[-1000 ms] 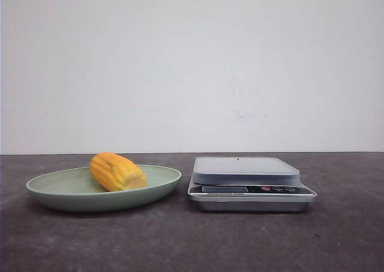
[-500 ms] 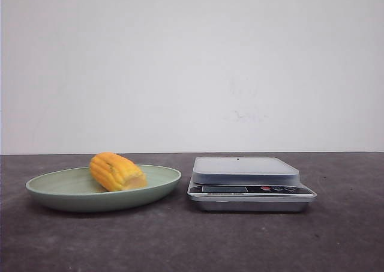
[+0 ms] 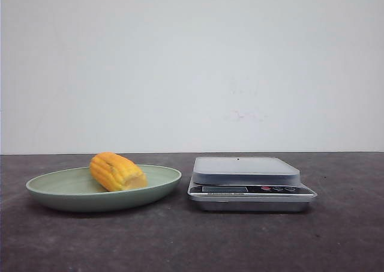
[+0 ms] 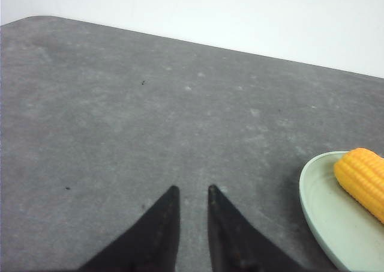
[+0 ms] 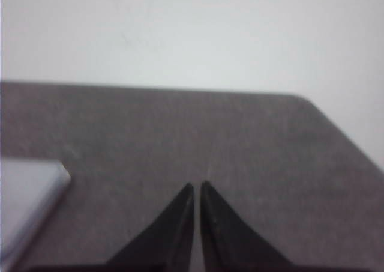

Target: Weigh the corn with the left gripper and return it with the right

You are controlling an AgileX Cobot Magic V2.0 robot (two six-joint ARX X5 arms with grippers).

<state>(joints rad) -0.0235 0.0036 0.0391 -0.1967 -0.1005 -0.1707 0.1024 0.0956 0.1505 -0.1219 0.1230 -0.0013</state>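
Note:
The corn [image 3: 117, 172], a short yellow-orange cob piece, lies on the green plate [image 3: 54, 195] at the left of the table. It also shows in the left wrist view [image 4: 363, 179], on the plate's rim side [image 4: 321, 206]. My left gripper [image 4: 192, 189] hovers over bare table beside the plate, apart from the corn, its fingers parted by a small gap and empty. My right gripper [image 5: 197, 185] is over bare table beside the scale, its fingers nearly together and empty. Neither gripper shows in the front view.
A silver kitchen scale [image 3: 246, 177] with a flat grey platform stands right of the plate; its corner shows in the right wrist view [image 5: 27, 194]. The dark grey table runs back to a white wall.

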